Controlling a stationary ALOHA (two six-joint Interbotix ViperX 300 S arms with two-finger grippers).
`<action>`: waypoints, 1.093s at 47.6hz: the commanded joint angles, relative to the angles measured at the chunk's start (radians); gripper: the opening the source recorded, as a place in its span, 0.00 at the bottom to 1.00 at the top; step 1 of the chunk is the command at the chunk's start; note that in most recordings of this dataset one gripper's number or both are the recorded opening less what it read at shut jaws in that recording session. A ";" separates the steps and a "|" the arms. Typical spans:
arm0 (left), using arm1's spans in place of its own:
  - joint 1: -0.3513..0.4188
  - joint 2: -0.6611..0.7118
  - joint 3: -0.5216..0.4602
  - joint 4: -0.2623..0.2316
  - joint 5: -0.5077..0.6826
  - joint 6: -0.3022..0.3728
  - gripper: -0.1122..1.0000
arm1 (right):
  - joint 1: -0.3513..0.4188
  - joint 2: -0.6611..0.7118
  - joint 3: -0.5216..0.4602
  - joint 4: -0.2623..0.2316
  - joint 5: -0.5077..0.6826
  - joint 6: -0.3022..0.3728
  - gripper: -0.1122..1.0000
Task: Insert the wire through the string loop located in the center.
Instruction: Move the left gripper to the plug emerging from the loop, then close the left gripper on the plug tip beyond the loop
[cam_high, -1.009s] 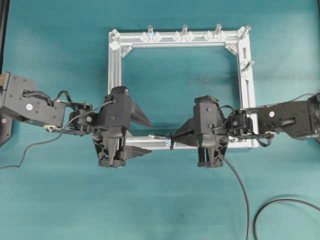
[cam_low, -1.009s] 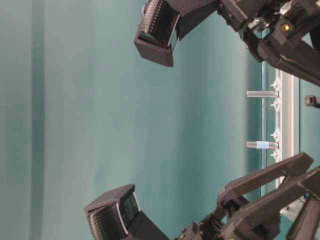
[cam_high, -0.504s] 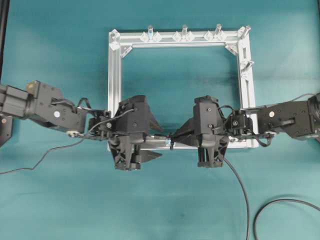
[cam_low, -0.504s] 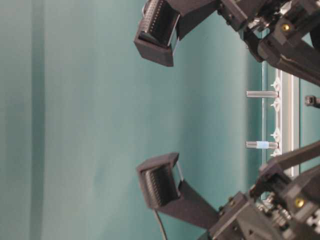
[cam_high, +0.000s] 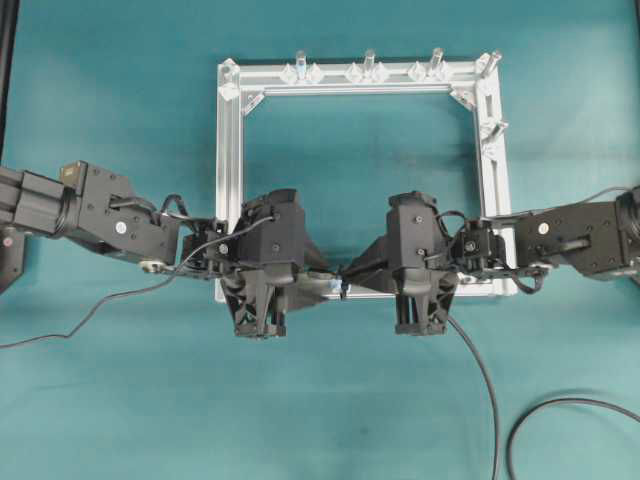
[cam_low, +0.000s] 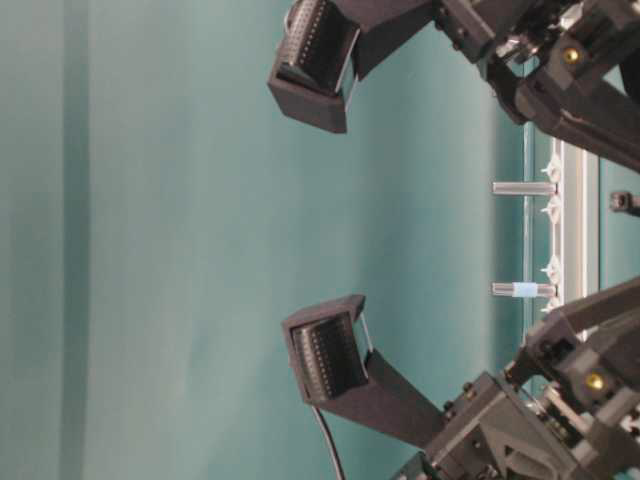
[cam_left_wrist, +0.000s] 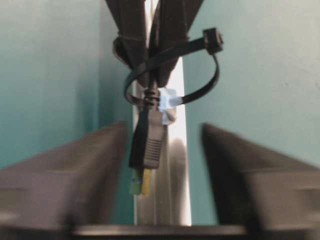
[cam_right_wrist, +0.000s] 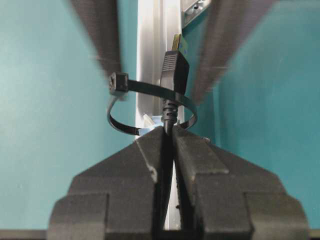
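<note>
This was a robotics lab bench set up for a manipulation test. A plain teal mat (cam_high: 120, 400) covered the whole work surface, with nothing domestic on it. In the middle lay a square aluminium frame (cam_high: 229, 180) of slotted profile, bolted at its corners, with small silver upright pegs (cam_high: 369, 62) along its far rail. Two black robot arms reached in from the left and right, each carrying a wrist camera, and grey cables (cam_high: 90, 312) trailed across the mat.
</note>
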 joint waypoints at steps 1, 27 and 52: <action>0.003 -0.018 -0.009 0.005 -0.008 0.006 0.47 | -0.002 -0.012 -0.020 -0.002 -0.008 -0.002 0.16; 0.002 -0.054 0.032 0.008 -0.008 0.006 0.22 | -0.002 -0.014 -0.020 -0.002 -0.008 -0.002 0.16; 0.002 -0.054 0.026 0.008 -0.008 0.003 0.22 | -0.002 -0.028 -0.020 -0.002 0.049 -0.002 0.16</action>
